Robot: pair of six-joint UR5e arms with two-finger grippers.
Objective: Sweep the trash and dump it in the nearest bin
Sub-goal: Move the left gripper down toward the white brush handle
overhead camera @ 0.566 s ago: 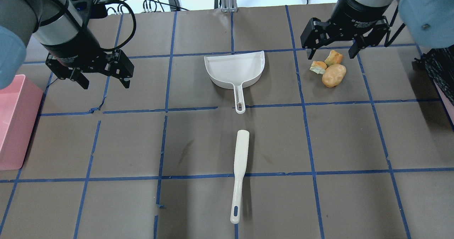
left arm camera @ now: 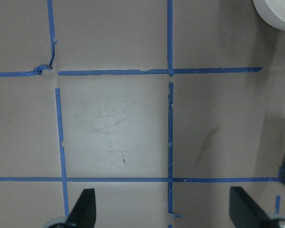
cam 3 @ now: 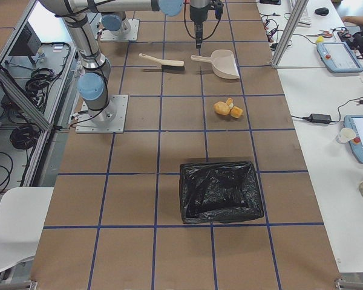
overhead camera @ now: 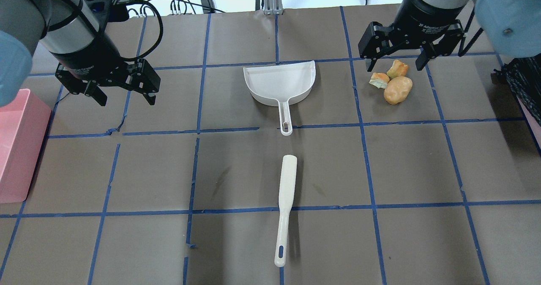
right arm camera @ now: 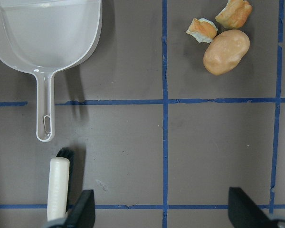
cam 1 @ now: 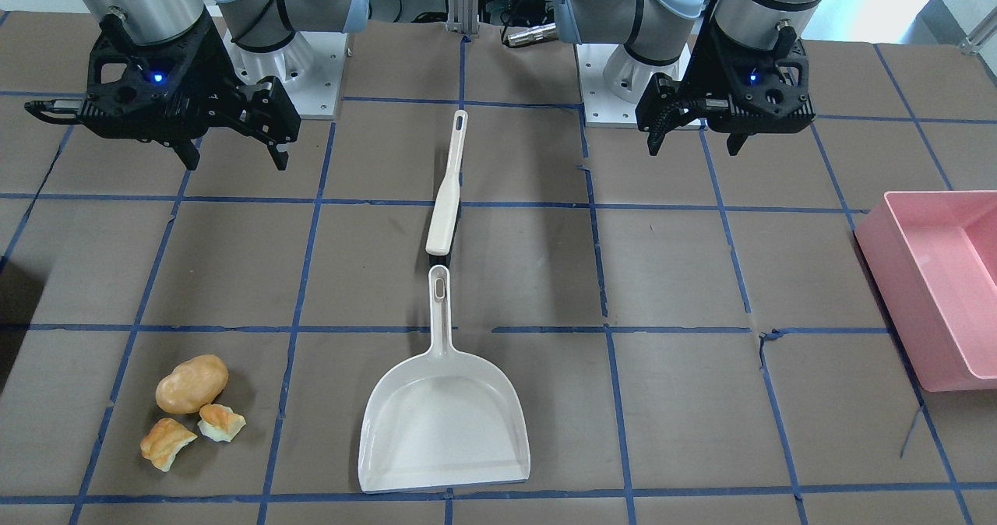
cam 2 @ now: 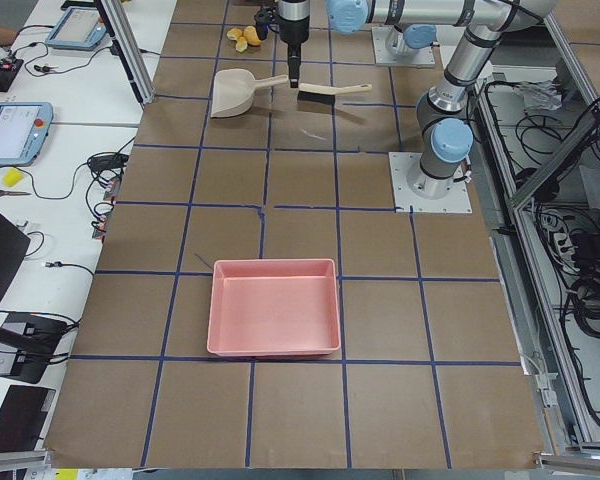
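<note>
The trash lies together at the table's far right: a tan-orange potato-shaped lump [overhead camera: 397, 89] [cam 1: 192, 383] [right arm camera: 226, 52] and two torn bread-like chunks [overhead camera: 379, 80] [overhead camera: 397, 69]. A white dustpan [overhead camera: 281, 82] [cam 1: 444, 424] [right arm camera: 47, 33] lies at the centre. A white brush [overhead camera: 285, 204] [cam 1: 446, 190] lies in line with its handle, nearer the robot. My right gripper [overhead camera: 395, 66] [cam 1: 234, 163] [right arm camera: 161, 209] is open and empty, high above the table. My left gripper [overhead camera: 126, 101] [cam 1: 693, 149] [left arm camera: 164, 209] is open and empty over bare table.
A pink bin [overhead camera: 17, 149] [cam 1: 935, 276] stands at the table's left end. A bin lined with a black bag [cam 3: 220, 192] [overhead camera: 526, 86] stands at the right end, beyond the trash. Blue tape lines grid the brown table.
My right gripper has not moved. The left gripper and the things on the table have not moved.
</note>
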